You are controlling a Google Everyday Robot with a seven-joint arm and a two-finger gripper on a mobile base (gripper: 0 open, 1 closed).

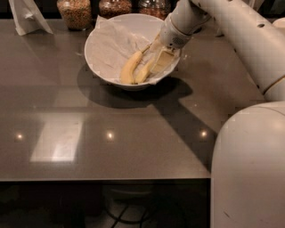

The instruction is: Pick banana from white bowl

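The white bowl [107, 53], lined with crinkled white paper, stands at the back of the dark table. Two bananas lie in its right half. The banana [130, 69], long and slim with a tapering yellow stem pointing up-right, lies on the left. A second banana [143, 74] lies just right of it, partly covered. My gripper [155, 67] reaches down into the bowl from the upper right. Its tip is low over the second banana, right beside the slim one. What it touches is hidden.
Three glass jars of grains [75, 12] stand behind the bowl along the table's far edge. A white paper bag [27, 15] sits at the back left. My arm [231, 31] crosses the right side, and a white link of it fills the lower right.
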